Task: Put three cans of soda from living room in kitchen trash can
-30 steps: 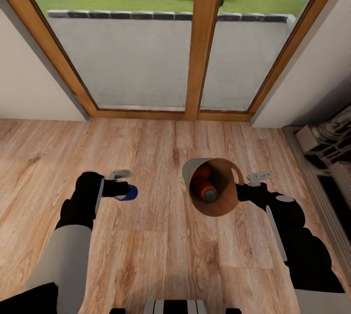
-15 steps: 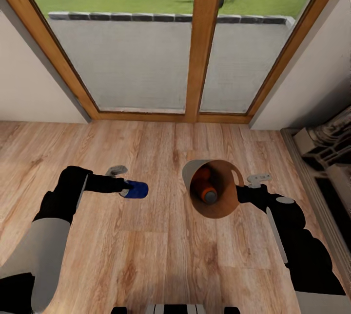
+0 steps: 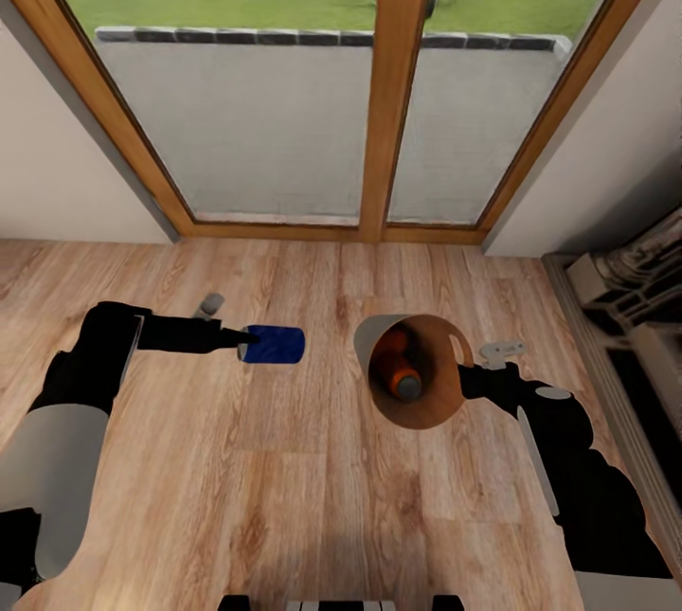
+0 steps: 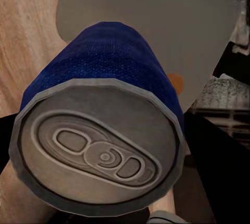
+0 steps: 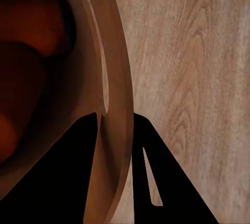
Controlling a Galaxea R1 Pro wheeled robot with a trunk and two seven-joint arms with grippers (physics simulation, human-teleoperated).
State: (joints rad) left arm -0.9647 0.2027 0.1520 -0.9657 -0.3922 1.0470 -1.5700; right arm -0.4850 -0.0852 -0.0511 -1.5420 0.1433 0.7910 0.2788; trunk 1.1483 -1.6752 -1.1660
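Observation:
The dark blue can of soda lies level above the wood floor, with my left gripper shut on its end. In the left wrist view its silvery top faces the camera, and the trash can's grey outer wall is behind it. The trash can is tilted, its mouth facing the head camera, a short gap right of the blue can. Two orange cans lie inside it. My right gripper is shut on the trash can's rim, one finger inside and one outside.
Wood-framed glass doors stand straight ahead, with lawn beyond them. White walls flank the doors. Grey stone-like blocks and a dark edge run along the right side. Bare wood floor lies under and around both arms.
My left gripper has swung round to point right, carrying the blue can closer to the trash can and turning it level. The right arm and trash can have stayed put.

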